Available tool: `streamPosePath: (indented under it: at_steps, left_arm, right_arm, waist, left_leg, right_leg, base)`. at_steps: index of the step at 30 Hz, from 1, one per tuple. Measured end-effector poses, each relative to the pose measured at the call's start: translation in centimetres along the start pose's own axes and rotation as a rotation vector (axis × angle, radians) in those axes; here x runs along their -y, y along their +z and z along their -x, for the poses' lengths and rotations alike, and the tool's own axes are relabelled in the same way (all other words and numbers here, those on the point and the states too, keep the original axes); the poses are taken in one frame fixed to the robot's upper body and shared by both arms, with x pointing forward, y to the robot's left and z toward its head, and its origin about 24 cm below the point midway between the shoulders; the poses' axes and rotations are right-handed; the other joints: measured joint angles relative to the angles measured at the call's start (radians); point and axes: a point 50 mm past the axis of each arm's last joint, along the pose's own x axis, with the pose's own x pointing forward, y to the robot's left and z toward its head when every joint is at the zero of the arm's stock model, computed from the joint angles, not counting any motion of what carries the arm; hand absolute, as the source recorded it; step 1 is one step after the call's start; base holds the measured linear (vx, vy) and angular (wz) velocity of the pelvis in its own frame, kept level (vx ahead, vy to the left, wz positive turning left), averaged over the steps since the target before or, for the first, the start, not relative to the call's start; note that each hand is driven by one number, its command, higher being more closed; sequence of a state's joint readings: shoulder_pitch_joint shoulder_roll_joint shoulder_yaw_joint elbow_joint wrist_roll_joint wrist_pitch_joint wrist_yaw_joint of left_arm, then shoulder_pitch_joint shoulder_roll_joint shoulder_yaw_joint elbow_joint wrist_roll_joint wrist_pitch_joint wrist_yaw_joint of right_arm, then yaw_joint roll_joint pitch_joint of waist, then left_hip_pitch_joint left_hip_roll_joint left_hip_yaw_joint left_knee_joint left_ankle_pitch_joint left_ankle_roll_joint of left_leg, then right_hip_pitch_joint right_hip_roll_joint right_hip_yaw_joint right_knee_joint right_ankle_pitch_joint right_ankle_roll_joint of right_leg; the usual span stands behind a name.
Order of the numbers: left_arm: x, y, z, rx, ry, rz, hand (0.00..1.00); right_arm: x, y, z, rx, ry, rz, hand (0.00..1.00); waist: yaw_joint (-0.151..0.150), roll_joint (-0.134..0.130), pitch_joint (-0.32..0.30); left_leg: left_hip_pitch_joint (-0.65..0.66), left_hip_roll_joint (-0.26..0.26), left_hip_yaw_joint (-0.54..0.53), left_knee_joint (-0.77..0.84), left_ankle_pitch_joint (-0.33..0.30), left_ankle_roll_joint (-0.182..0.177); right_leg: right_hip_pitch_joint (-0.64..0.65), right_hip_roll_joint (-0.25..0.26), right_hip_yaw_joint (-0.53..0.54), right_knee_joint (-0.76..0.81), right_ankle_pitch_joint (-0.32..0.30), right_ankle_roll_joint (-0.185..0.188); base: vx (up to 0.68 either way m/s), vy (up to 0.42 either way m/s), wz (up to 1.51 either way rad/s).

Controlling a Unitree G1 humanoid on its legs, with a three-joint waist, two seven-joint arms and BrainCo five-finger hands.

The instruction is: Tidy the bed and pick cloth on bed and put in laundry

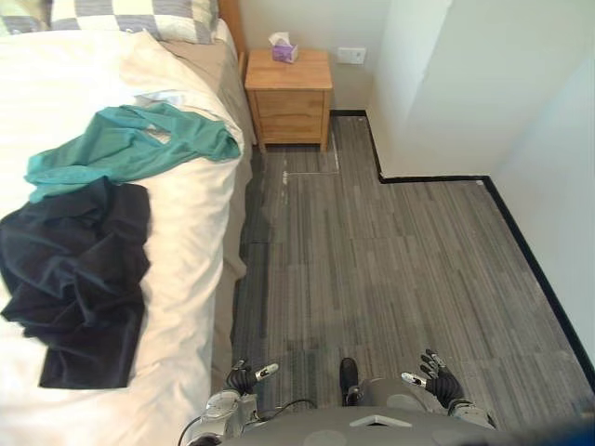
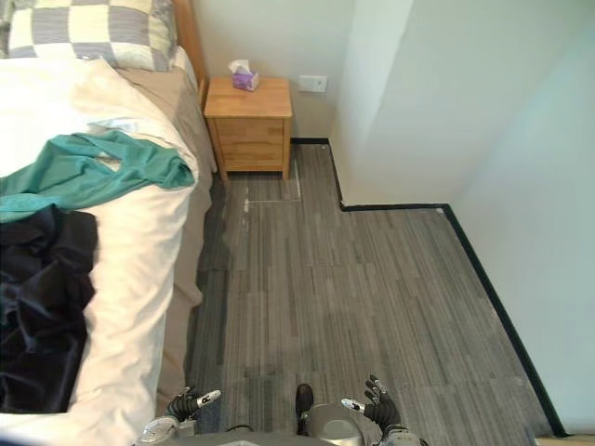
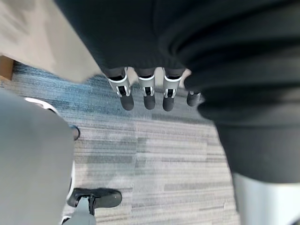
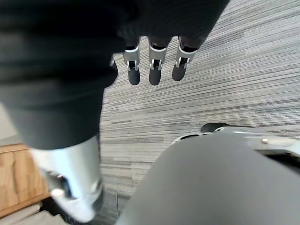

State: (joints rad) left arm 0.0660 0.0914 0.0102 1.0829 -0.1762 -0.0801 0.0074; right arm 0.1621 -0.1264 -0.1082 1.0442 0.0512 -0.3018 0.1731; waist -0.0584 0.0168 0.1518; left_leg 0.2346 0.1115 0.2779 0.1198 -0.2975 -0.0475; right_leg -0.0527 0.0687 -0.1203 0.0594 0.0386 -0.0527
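Teal cloth (image 1: 121, 149) lying crumpled on the white bed (image 1: 191, 251), upper left of the frame, one end reaching toward the bed's floor-side edge. Directly below it in the frame, and touching its lower edge, a black cloth (image 1: 79, 269), bunched in loose folds at the left of the frame, on the same white cover. Both cloths on the bed, well apart from either hand.

At the top left corner, a checked pillow (image 1: 139, 17) at the head of the bed, with a tan sheet (image 1: 200, 60) showing just beside it.

Top centre: a wooden nightstand (image 1: 290, 98) against the wall, just beside the head of the bed, with a tissue box (image 1: 284, 51) upright on its top. On the wall to its right, a white socket plate (image 1: 351, 56).

Grey striped floor (image 1: 390, 269) across the centre and right of the frame, edged by a black skirting line (image 1: 432, 178) along the foot of the white walls.

Bottom edge, left of centre: left hand (image 1: 244, 376), low beside the bed's edge, above the floor; fingers (image 3: 149, 91) straight and relaxed, grasping nothing.

Bottom edge, right of centre: right hand (image 1: 437, 379), likewise above the floor; fingers (image 4: 154, 70) straight and loose, grasping nothing.
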Motion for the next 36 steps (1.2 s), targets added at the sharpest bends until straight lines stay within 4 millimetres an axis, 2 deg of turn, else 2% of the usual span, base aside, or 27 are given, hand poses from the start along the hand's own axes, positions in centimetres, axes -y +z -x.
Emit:
streamPosePath:
  at_steps: [1,2,8,11,12,13,15,16,17,18,19,20,21,22,23,24,25,27,30,31,32,33,34,35,36]
  left_arm:
    - [0.1,0.0,0.0,-0.002,-0.002,0.001,0.0]
    - [0.3,0.0,-0.3,-0.054,-0.008,0.026,0.0]
    - [0.3,-0.1,-0.3,-0.059,-0.008,0.023,0.0]
    - [0.4,-0.2,-0.2,-0.062,-0.005,0.027,0.0]
    - [0.5,-0.3,-0.2,-0.06,-0.003,0.048,0.0]
    - [0.1,-0.3,0.0,-0.043,0.012,0.063,0.0]
    - [-0.3,-0.2,0.1,-0.027,0.031,0.084,0.0]
    - [-0.5,-0.1,0.2,-0.003,0.042,0.105,0.0]
    - [-0.4,0.0,0.4,0.02,0.047,0.13,0.0]
    - [-0.2,-0.4,0.5,0.03,0.053,0.174,0.0]
    - [-0.6,0.2,0.6,0.071,0.059,0.183,0.0]
    - [-0.4,0.4,0.5,0.079,0.053,0.179,0.0]
    - [0.0,0.4,0.5,0.083,0.045,0.199,0.0]
    - [0.0,0.5,0.5,0.089,0.041,0.205,0.0]
    - [-0.1,0.6,0.5,0.1,0.038,0.205,0.0]
    - [-0.2,0.5,0.6,0.104,0.035,0.203,0.0]
    - [-0.2,0.5,0.6,0.107,0.032,0.204,0.0]
    - [0.0,0.5,0.6,0.116,0.018,0.202,0.0]
    - [0.1,0.6,0.7,0.133,0.015,0.24,0.0]
    - [0.1,0.7,0.6,0.134,0.015,0.244,0.0]
    - [0.0,0.9,0.6,0.137,0.018,0.247,0.0]
    - [-0.4,1.0,0.6,0.138,0.027,0.236,0.0]
    - [-1.0,1.0,0.6,0.136,0.039,0.207,0.0]
    - [-1.0,1.1,0.6,0.137,0.037,0.198,0.0]
    - [-0.9,1.5,0.4,0.136,0.036,0.17,0.0]
  right_arm:
    - [0.0,0.1,-0.1,-0.002,0.0,0.003,0.0]
    - [0.4,-0.4,0.0,-0.058,-0.039,0.055,0.0]
    - [0.3,-0.4,-0.1,-0.06,-0.032,0.056,0.0]
    - [0.5,-0.6,0.0,-0.059,-0.06,-0.035,0.0]
    - [0.6,-0.7,0.0,-0.065,-0.065,-0.068,0.0]
    - [0.6,-0.8,0.1,-0.071,-0.064,-0.109,0.0]
    - [0.6,-1.4,0.4,-0.078,-0.067,-0.154,0.0]
    - [1.1,-2.2,1.0,-0.089,-0.083,-0.209,0.0]
    - [1.6,-2.6,1.3,-0.094,-0.098,-0.244,0.0]
    - [2.1,-2.5,1.4,-0.088,-0.103,-0.269,0.0]
    - [2.3,-1.8,1.1,-0.063,-0.095,-0.275,0.0]
    - [2.6,-1.5,1.0,-0.055,-0.097,-0.281,0.0]
    - [2.9,-0.6,0.6,-0.026,-0.103,-0.292,0.0]
    - [3.0,-0.2,0.4,-0.011,-0.108,-0.301,0.0]
    - [3.1,0.2,0.2,0.008,-0.114,-0.32,0.0]
    - [3.0,0.1,0.3,0.009,-0.114,-0.336,0.0]
    - [2.9,0.1,0.3,0.009,-0.111,-0.34,0.0]
    - [3.2,-1.1,1.0,-0.014,-0.131,-0.352,0.0]
    - [3.4,-1.8,1.4,-0.037,-0.14,-0.337,0.0]
    - [3.3,-1.7,1.4,-0.037,-0.138,-0.329,0.0]
    - [3.2,-1.6,1.2,-0.034,-0.131,-0.318,0.0]
    - [2.6,-1.6,1.1,-0.036,-0.115,-0.312,0.0]
    - [2.3,-1.9,1.2,-0.041,-0.111,-0.321,0.0]
    - [2.0,-2.2,1.3,-0.046,-0.111,-0.331,0.0]
    - [1.3,-1.6,0.9,-0.026,-0.088,-0.341,0.0]
  waist:
    - [0.009,0.005,0.002]
    - [0.011,0.004,0.023]
    - [0.005,-0.003,0.014]
    - [-0.007,0.0,0.014]
    - [-0.005,-0.001,0.013]
    - [-0.008,0.0,0.017]
    - [-0.01,-0.015,0.018]
    - [-0.017,-0.002,0.022]
    - [-0.016,0.021,0.02]
    - [-0.004,0.045,0.025]
    - [0.018,0.037,0.036]
    - [0.018,0.049,0.045]
    - [0.02,0.061,0.051]
    - [0.021,0.06,0.055]
    - [0.025,0.055,0.062]
    - [0.022,0.053,0.062]
    - [0.019,0.054,0.063]
    - [0.018,0.071,0.071]
    - [0.019,0.081,0.071]
    - [0.021,0.075,0.069]
    - [0.024,0.052,0.063]
    - [0.028,0.017,0.037]
    - [0.034,-0.025,-0.005]
    - [0.036,-0.036,-0.014]
    - [0.038,-0.052,-0.012]
  left_leg:
    - [0.001,0.004,0.016,0.007,0.003,-0.006]
    - [0.033,0.009,0.042,0.104,0.01,-0.017]
    - [0.026,-0.016,0.038,0.078,0.041,-0.017]
    - [0.016,-0.015,0.044,0.036,0.045,-0.02]
    - [-0.001,-0.01,0.055,0.054,0.046,-0.022]
    - [-0.055,0.0,0.078,0.151,0.044,-0.025]
    - [-0.122,0.025,0.105,0.326,0.037,-0.041]
    - [-0.213,0.082,0.113,0.56,0.061,-0.05]
    - [-0.282,0.13,0.096,0.716,0.133,-0.011]
    - [-0.356,0.166,0.056,0.848,0.286,0.059]
    - [-0.414,0.161,0.03,0.946,0.39,0.049]
    - [-0.432,0.146,0.007,0.968,0.289,0.015]
    - [-0.457,0.091,-0.011,0.921,0.139,0.013]
    - [-0.464,0.064,-0.014,0.864,0.105,0.014]
    - [-0.463,0.016,-0.009,0.706,0.071,0.007]
    - [-0.455,-0.013,-0.001,0.519,0.077,-0.009]
    - [-0.451,-0.017,0.012,0.423,0.089,-0.019]
    - [-0.449,-0.002,0.049,0.104,0.183,-0.034]
    - [-0.481,0.051,0.086,0.018,0.231,-0.028]
    - [-0.482,0.051,0.095,0.022,0.254,0.0]
    - [-0.485,0.037,0.108,0.041,0.287,0.026]
    - [-0.497,0.01,0.14,0.084,0.302,0.05]
    - [-0.501,-0.039,0.166,0.133,0.296,0.067]
    - [-0.491,-0.062,0.177,0.139,0.263,0.1]
    - [-0.478,-0.091,0.174,0.165,0.215,0.141]
  right_leg:
    - [0.008,0.006,0.007,-0.019,0.008,-0.003]
    - [0.133,-0.007,0.031,-0.164,0.057,0.018]
    - [0.118,-0.026,0.047,-0.163,0.059,0.023]
    - [0.087,-0.026,0.019,-0.154,0.062,0.027]
    - [0.051,-0.026,0.018,-0.111,0.038,0.023]
    - [-0.009,-0.043,-0.005,0.01,-0.041,0.02]
    - [-0.043,-0.08,-0.048,0.118,-0.112,0.014]
    - [-0.036,-0.083,-0.074,0.162,-0.156,0.004]
    - [-0.017,-0.071,-0.087,0.155,-0.163,-0.004]
    - [0.027,-0.065,-0.108,0.124,-0.167,-0.01]
    - [0.041,-0.097,-0.097,0.161,-0.171,-0.031]
    - [0.047,-0.09,-0.075,0.174,-0.18,-0.038]
    - [0.057,-0.089,-0.025,0.177,-0.186,-0.046]
    - [0.062,-0.089,0.0,0.177,-0.188,-0.049]
    - [0.081,-0.089,0.036,0.177,-0.196,-0.052]
    - [0.095,-0.082,0.065,0.174,-0.211,-0.048]
    - [0.104,-0.074,0.079,0.171,-0.219,-0.048]
    - [0.168,-0.036,0.099,0.114,-0.224,-0.049]
    - [0.203,-0.003,0.097,0.102,-0.269,-0.031]
    - [0.203,-0.01,0.098,0.125,-0.301,-0.027]
    - [0.196,-0.041,0.098,0.16,-0.343,-0.02]
    - [0.177,-0.095,0.096,0.201,-0.392,-0.012]
    - [0.183,-0.164,0.083,0.235,-0.445,0.003]
    - [0.159,-0.188,0.067,0.339,-0.457,0.038]
    - [0.062,-0.248,0.007,0.576,-0.414,0.068]
  base:
    - [0.08,-0.047,-0.33]
    - [0.05,0.029,-0.24]
    - [0.02,0.043,-0.07]
    - [-0.02,0.039,0.16]
    - [-0.09,-0.009,0.05]
    - [-0.1,-0.036,0.11]
    - [-0.07,-0.074,0.34]
    - [-0.02,-0.113,0.34]
    - [0.03,-0.112,0.09]
    - [0.22,-0.046,-0.56]
    - [0.22,0.012,-0.74]
    - [0.24,0.029,-1.02]
    - [0.1,0.013,-0.86]
    - [0.13,0.009,-1.16]
    - [0.14,0.004,-1.08]
    - [0.13,0.0,-0.97]
    - [0.16,-0.001,-0.7]
    - [0.23,0.014,-0.42]
    - [0.35,0.086,-0.26]
    - [0.43,0.149,-0.25]
    - [0.49,0.169,-0.32]
    - [0.64,0.225,-0.3]
    - [0.75,0.198,-0.26]
    - [0.77,0.17,-0.08]
    - [0.79,0.16,0.19]
